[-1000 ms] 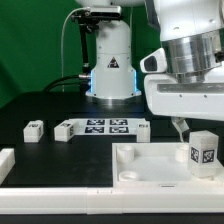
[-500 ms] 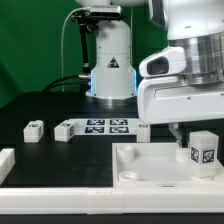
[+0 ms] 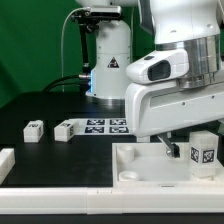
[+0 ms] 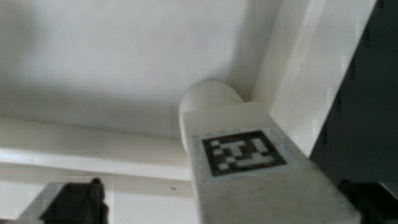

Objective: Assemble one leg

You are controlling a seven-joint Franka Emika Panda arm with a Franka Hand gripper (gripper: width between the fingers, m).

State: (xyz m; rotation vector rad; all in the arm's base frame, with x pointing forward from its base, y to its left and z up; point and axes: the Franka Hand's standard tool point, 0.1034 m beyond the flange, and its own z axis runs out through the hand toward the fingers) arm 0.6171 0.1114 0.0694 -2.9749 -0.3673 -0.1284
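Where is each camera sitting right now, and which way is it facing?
Exterior view: off the arm, low by the table, facing across the white panel toward the arm's base; the wrist housing fills the exterior view's right.
Wrist view: on the wrist, looking down at the leg beside the panel's rim; both of the jaws show.
Shared: the leg and panel.

You'll find the small white stubby plastic leg (image 3: 205,152) with its square tag standing upright just beside the raised rim of the large white tray-like panel (image 3: 100,188), closing that side; the panel floor toward the exterior view's left is bare. The marker board (image 3: 105,125) lies well apart on the dark table (image 3: 60,150)
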